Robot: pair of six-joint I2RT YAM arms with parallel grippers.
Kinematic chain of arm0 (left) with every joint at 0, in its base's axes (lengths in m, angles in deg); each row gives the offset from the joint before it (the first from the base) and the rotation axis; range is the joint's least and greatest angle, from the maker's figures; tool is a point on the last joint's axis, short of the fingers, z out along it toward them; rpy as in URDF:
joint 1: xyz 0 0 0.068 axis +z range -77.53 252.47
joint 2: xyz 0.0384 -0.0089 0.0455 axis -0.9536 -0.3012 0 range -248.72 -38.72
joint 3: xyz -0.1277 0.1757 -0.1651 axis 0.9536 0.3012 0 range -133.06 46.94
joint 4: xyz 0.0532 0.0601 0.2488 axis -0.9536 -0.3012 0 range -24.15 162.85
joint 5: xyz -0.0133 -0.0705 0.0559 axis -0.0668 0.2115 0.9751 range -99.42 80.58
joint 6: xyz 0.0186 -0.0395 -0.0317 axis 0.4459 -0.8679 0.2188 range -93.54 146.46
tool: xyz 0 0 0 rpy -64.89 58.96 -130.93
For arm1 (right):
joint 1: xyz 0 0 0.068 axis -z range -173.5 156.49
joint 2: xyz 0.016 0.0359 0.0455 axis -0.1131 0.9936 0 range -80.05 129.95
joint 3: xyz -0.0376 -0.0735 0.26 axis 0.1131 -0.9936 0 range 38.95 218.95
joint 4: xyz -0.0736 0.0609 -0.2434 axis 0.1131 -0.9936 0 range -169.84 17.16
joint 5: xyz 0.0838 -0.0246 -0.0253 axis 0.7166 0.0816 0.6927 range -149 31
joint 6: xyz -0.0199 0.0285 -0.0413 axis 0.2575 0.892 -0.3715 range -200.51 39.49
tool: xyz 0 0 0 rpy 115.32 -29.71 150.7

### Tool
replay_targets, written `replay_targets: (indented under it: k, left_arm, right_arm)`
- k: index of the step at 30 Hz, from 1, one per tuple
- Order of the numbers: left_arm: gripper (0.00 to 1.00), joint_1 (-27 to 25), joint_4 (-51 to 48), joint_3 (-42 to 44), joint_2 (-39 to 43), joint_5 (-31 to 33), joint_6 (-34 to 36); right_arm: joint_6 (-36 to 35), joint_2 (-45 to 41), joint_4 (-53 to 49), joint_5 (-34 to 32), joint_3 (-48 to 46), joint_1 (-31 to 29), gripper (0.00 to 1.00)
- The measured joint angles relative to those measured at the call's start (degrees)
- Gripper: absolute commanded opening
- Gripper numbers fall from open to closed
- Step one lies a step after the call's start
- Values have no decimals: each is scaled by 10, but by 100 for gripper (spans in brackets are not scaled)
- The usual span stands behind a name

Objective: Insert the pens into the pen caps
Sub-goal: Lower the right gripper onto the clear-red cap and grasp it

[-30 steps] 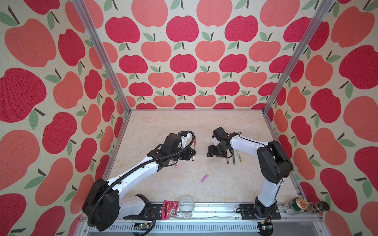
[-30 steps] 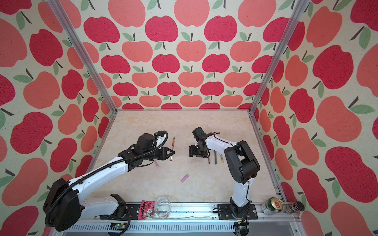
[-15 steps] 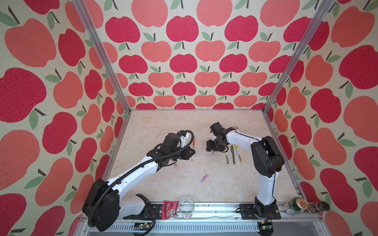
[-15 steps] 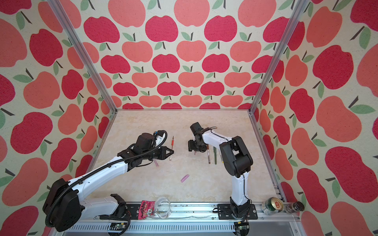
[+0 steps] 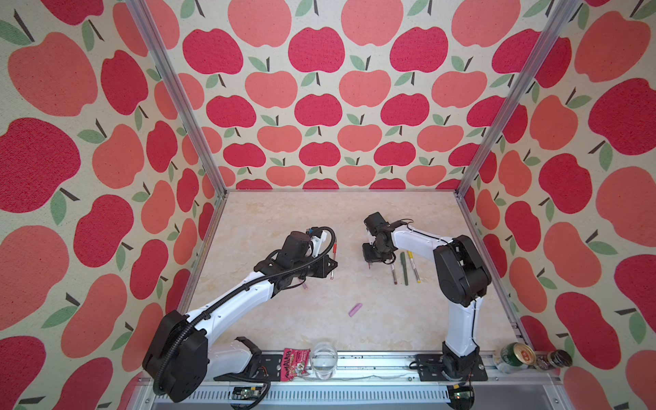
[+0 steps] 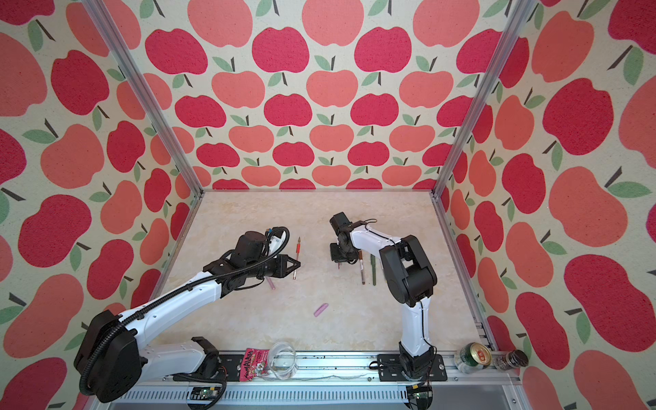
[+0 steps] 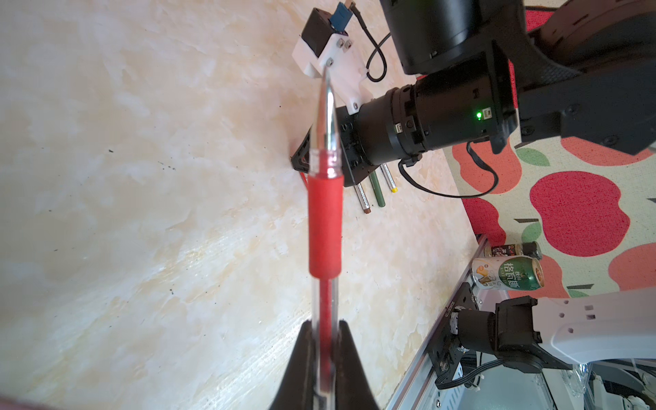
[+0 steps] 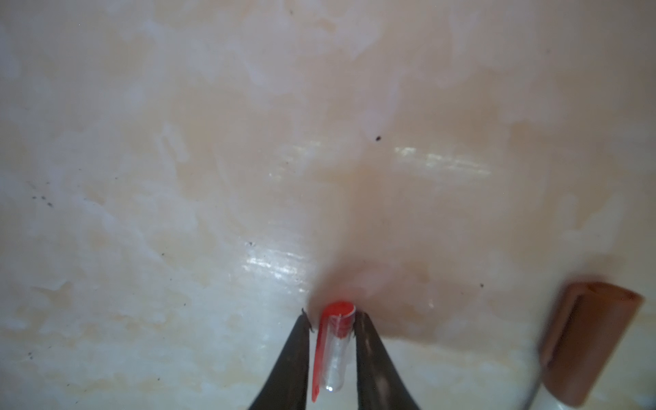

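Red pen (image 7: 324, 220) and red cap (image 8: 337, 332), one at each end effector. Legible writing: a pink snack packet (image 5: 294, 364) on the front rail (image 5: 372, 369) shows "MALAYA" in its larger letters. A green-and-gold can (image 7: 507, 278) carries Chinese characters that cannot be read with certainty. The label of the dark jar (image 7: 514, 250) next to it is too small to read. A clear glass (image 5: 323, 358) stands just beside the packet.

The left end effector (image 7: 324, 328) pinches the red pen by its clear barrel, with the red grip sleeve and bare metal tip projecting beyond the fingertips. The right end effector (image 8: 332, 317) is still closing on the red cap, a clear sleeve with a red clip and red end, one finger on each side. Just beside this end effector lies a brown cap (image 8: 589, 340), at the near end of a white pen (image 5: 393, 271). A dark green pen (image 5: 404, 266) and a second white pen (image 5: 413, 266) with a yellow end lie parallel to it, each farther from the fingers. A pink cap (image 5: 355, 309) lies alone, well apart from both end effectors. A lilac-pink pen (image 5: 304, 285) shows partly from under the left arm (image 5: 248, 294).

The bench (image 5: 277, 220) is cream, marble-patterned and lightly speckled. The walls (image 5: 319, 106) carry an apple print in red and salmon with green leaves, and aluminium posts (image 5: 177, 99) stand at the corners.
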Motion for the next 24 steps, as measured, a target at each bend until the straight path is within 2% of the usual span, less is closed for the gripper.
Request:
replay_targets:
  k: [7, 24]
  left_arm:
    - [0, 0, 0, 0, 0, 0, 0]
    - [0, -10, 3, 0, -16, -4, 4]
  right_arm:
    - [2, -2, 4, -3, -4, 0, 9]
    - [2, -54, -12, 1, -29, -2, 7]
